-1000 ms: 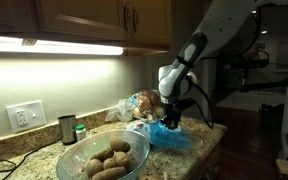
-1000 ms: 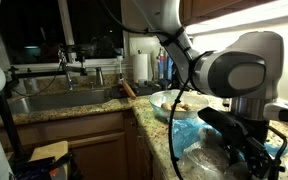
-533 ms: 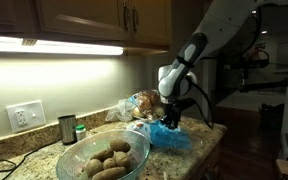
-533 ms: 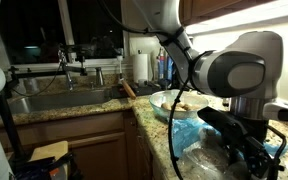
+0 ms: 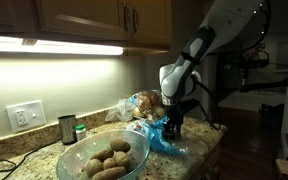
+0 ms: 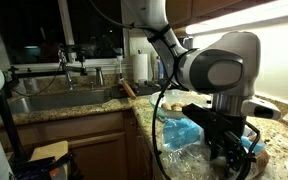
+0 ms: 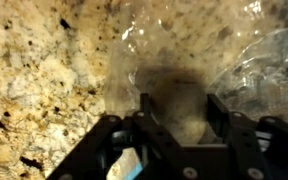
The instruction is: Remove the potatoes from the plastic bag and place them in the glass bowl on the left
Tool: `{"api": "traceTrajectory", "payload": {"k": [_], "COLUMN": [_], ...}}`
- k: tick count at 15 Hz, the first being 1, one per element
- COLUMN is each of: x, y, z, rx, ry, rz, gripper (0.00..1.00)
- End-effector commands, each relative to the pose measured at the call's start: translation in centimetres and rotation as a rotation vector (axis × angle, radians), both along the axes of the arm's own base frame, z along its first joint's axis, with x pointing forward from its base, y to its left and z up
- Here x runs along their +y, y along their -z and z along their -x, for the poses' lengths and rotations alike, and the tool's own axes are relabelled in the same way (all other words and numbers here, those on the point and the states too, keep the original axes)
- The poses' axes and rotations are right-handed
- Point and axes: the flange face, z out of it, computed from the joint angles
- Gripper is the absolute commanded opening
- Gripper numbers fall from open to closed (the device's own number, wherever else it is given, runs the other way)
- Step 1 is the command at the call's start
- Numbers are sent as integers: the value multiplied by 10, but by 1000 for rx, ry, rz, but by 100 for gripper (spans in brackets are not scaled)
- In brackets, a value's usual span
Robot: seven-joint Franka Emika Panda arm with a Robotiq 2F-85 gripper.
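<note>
Right now grips a pale potato [image 7: 187, 124] squarely between the jaws: partly closed, pressed on both its flanks, as seen from the wrist. Holds it low inside the crumpled clear plastic bag [image 7: 244, 70], with the speckled granite tabletop [image 7: 44, 90] underneath. In an exterior view, points the gripper [image 5: 175, 128] straight down into that bag, blue-tinted there and lying just beside the glass bowl [image 5: 74, 158]. Not yet over the glass bowl with the gripped potato. Inside the glass bowl: several more potatoes [image 5: 109, 160], heaped together. Behind the glass bowl, toward the wall: a metal cup [image 5: 67, 128] and a small green-lidded jar [image 5: 80, 131] side by side. Also behind the glass bowl, nearer the arm: a bread bag [image 5: 141, 103].
</note>
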Motion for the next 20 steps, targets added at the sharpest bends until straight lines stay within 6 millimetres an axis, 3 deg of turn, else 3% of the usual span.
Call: {"api": "traceTrajectory", "payload": {"k": [1, 3, 4, 5, 6, 8, 13, 20], "x": [21, 26, 27, 27, 26, 24, 25, 56], "y": [-8, -6, -5, -5, -6, -7, -14, -57], "z": [29, 31, 31, 29, 27, 26, 24, 21], "rx": [31, 40, 41, 41, 37, 34, 36, 10], "ry": [-60, -73, -74, -74, -68, -68, -58, -86], "rz": [-24, -24, -19, -17, -11, -8, -1, -4], "gripper": [32, 32, 39, 82, 83, 95, 100, 100]}}
